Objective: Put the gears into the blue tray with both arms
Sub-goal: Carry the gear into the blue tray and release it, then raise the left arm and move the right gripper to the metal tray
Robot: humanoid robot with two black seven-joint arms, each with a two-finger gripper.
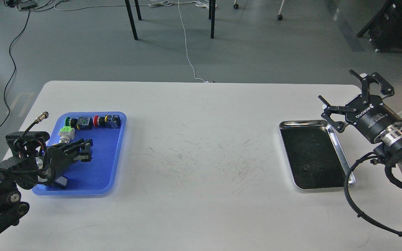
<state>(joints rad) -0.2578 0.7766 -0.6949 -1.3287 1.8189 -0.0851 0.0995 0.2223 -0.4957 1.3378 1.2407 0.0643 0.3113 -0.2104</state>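
Left gripper point(86, 150) lies low over the middle of the blue tray point(119, 153), pointing right; fingers drawn close together, and whether anything is pinched between them cannot be told at this size. Just beyond its body, a white and green push-button switch point(66, 134) sits in the tray. Along the tray's far edge stands a row of switches: a green-capped one and a red-capped one, each with a black body. Right gripper point(352, 96) is raised above the table's right end, fingers spread wide apart, nothing in them, just beyond the far right corner of the steel tray point(340, 153). One small black gear point(305, 168) rests on the dark floor of the steel tray, near its front end. White table point(201, 146) between the two trays shows fine dark scuff marks.
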